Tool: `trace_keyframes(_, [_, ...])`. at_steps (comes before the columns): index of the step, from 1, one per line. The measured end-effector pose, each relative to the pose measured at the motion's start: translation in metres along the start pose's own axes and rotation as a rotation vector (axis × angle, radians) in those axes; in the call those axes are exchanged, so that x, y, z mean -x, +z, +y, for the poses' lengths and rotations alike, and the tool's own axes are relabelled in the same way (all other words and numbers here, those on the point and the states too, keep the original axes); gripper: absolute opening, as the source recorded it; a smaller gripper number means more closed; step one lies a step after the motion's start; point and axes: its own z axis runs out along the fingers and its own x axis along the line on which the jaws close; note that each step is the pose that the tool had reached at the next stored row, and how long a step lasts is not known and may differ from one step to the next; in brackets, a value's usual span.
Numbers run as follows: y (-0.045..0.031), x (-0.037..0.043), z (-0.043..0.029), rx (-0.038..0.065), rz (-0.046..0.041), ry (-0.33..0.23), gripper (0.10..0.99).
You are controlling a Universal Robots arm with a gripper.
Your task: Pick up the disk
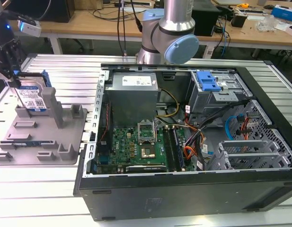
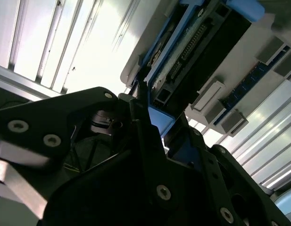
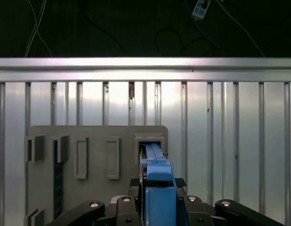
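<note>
Surface (image 1: 56, 66): a ribbed aluminium bench top carrying everything, with an open computer case (image 1: 183, 142) on the exterior view's right and a grey fixture tray (image 1: 41, 137) on the exterior view's left.

Computer case: lies on its side with the motherboard, power supply and a blue-handled drive cage (image 1: 207, 82) exposed; nothing there is being handled.

Fixture tray: flat grey plate with upright posts and slots; the disk stands in it at the far end, near the exterior view's left edge.

Disk (image 1: 31, 97): upright on edge, its white-and-blue label facing the exterior camera, blue side rails showing. In the first wrist view its blue rail (image 3: 157, 165) runs straight into the space between the pincer's arms, and its lower end appears to sit in a tray slot.

Pincer (image 1: 11, 78): at the disk's top, dark fingers on either side of it. In the second wrist view the black linkage (image 2: 150, 155) closes around the blue rail, so it looks clamped on the disk, judging from how tightly the parts meet.

Progress: approach and grasp look done. The lift itself is not evident, since the disk seems level with the tray posts and not clear of them.
</note>
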Motion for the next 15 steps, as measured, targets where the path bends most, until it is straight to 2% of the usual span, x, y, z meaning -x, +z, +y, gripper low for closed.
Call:
trace_keyframes(2, [-0.0063, -0.0001, 0.0002, 0.000, 0.0000, 0.000, 0.365])
trace_keyframes(4, [-0.0159, -0.0003, 0.0005, 0.000, 0.0000, 0.000, 0.365])
trace_keyframes(6, [-0.0355, -0.0006, 0.0011, 0.000, 0.0000, 0.000, 0.365])
trace_keyframes(9, [-0.0606, -0.0011, 0.0019, 0.000, 0.0000, 0.000, 0.365])
trace_keyframes(13, [-0.0830, -0.0015, 0.0026, 0.000, 0.0000, 0.000, 0.365])
trace_keyframes(15, [-0.0967, -0.0018, 0.0030, 0.000, -0.0001, 0.000, 0.365])
